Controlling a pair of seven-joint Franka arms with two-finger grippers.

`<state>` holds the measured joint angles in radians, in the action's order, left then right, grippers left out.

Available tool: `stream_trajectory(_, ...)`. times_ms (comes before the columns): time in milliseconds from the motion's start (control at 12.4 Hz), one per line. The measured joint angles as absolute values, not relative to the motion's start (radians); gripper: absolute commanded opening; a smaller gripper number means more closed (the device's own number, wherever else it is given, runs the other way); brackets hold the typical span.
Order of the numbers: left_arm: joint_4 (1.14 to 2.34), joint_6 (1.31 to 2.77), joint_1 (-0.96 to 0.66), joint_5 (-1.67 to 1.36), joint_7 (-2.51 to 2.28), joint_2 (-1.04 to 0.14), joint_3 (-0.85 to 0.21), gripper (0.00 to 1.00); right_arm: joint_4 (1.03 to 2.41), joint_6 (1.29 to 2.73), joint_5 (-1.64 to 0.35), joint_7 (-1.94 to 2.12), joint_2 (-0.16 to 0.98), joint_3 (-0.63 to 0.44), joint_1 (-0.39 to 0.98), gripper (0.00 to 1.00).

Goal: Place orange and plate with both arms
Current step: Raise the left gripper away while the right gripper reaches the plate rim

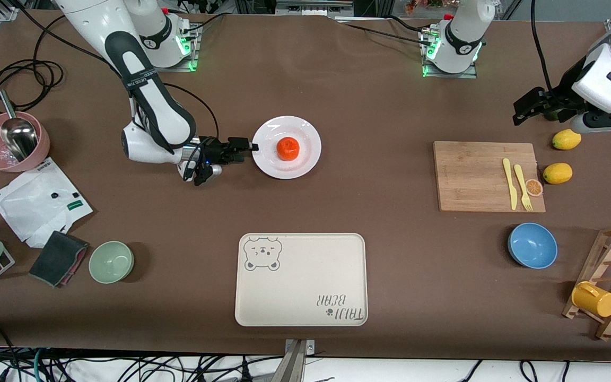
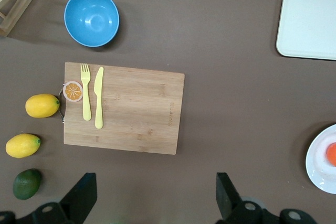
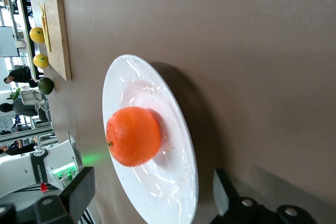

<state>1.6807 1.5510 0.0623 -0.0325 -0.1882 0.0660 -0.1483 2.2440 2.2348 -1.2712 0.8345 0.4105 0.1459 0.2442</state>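
Brown table [image 1: 380, 106], front view: orange [image 1: 288, 148] on plate [image 1: 308, 139]; right gripper [image 1: 250, 148] at the rim, jaws apart; left gripper [image 1: 529, 109] open over lemons [image 1: 566, 139]. Left wrist view: blue bowl [image 2: 92, 18], cutting board [image 2: 136, 111], avocado [image 2: 27, 183]. Right wrist view: open fingers [image 3: 79, 192] flank the plate's edge.

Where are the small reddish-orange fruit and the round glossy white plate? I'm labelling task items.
small reddish-orange fruit [image 1: 288, 148], front view, top middle.
round glossy white plate [image 1: 308, 132], front view, bare rim.
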Motion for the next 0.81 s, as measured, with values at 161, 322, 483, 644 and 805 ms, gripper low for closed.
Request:
stream_trajectory(161,1.68,1.551,0.06,-0.046,-0.189,0.065,-0.149,1.0,2.308,2.236,-1.328,0.905,0.389,0.146,0.244,1.0)
stream_trajectory(322,1.678,1.552,0.059,-0.076,-0.189,0.059,-0.149,1.0,2.352,2.24,-1.362,0.943,0.377,0.146,0.244,1.0)
stream_trajectory(483,1.675,1.553,0.059,-0.08,-0.189,0.054,-0.149,1.0,2.368,2.242,-1.392,0.95,0.374,0.146,0.244,1.0)
stream_trajectory(644,1.672,1.553,0.059,-0.08,-0.189,0.054,-0.149,1.0,2.376,2.244,-1.416,0.952,0.374,0.148,0.244,1.0)
stream_trajectory(805,1.672,1.551,0.041,-0.08,-0.189,0.051,-0.139,1.0,2.384,2.262,-1.476,0.987,0.378,0.165,0.244,0.99)
